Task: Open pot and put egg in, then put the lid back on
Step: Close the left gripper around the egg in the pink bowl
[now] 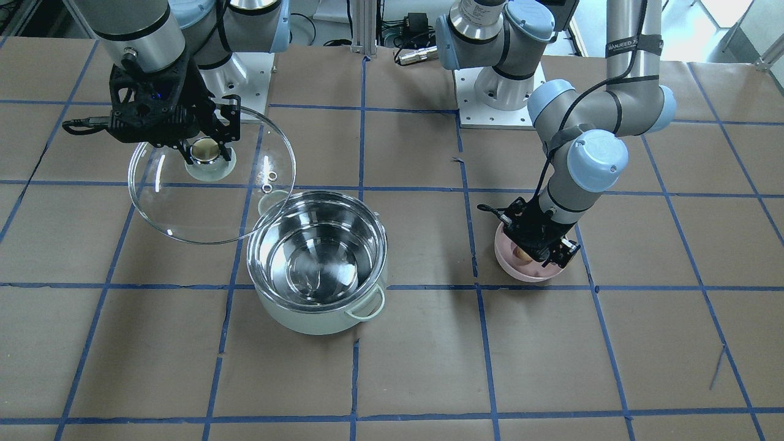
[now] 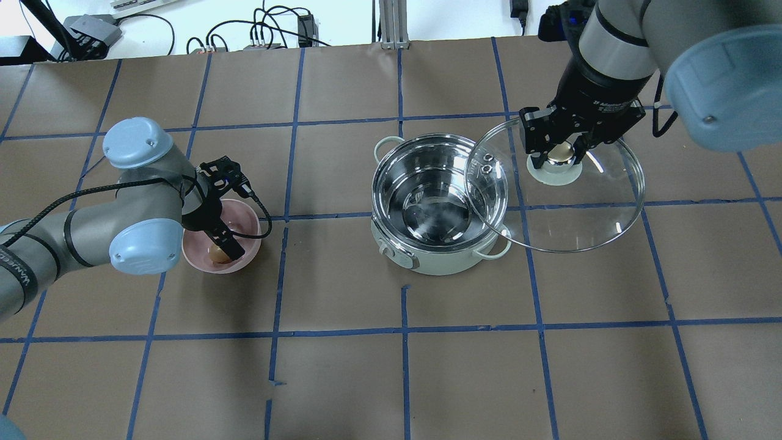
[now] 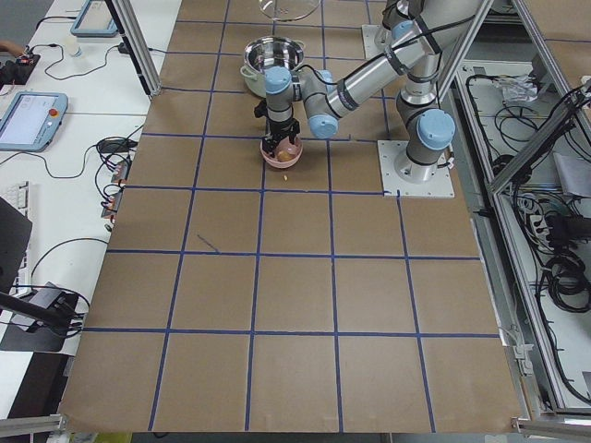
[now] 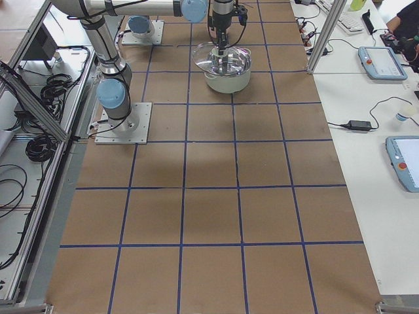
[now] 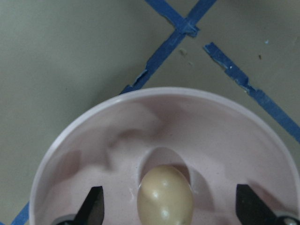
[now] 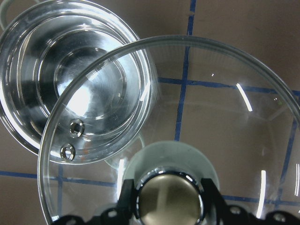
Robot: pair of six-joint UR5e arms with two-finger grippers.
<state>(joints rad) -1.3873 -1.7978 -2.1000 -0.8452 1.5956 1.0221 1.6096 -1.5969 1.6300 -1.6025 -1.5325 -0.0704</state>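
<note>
Pot (image 1: 306, 313) sits nearest, open, mouth up, steel inside bare: ready for the egg. Further back, left gripper (image 5: 171, 208) is spread wide, straddling egg (image 5: 164, 190) in pink bowl (image 5: 84, 140), no contact; egg lies on its side, long axis crosswise to the fingers' line. Farthest, right gripper (image 1: 207, 151) clamps lid (image 1: 184, 211) by its knob, aloft, knob up, off to one side, probably to clear the pot's mouth

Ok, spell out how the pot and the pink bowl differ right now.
The pot is mint green outside with a shiny steel inside; the pink bowl is pink all over. The pot is wider than the pink bowl. The pot has loop side handles; the pink bowl has none. The pot is empty, while the pink bowl holds the egg. Both are round, open-topped and upright.
</note>
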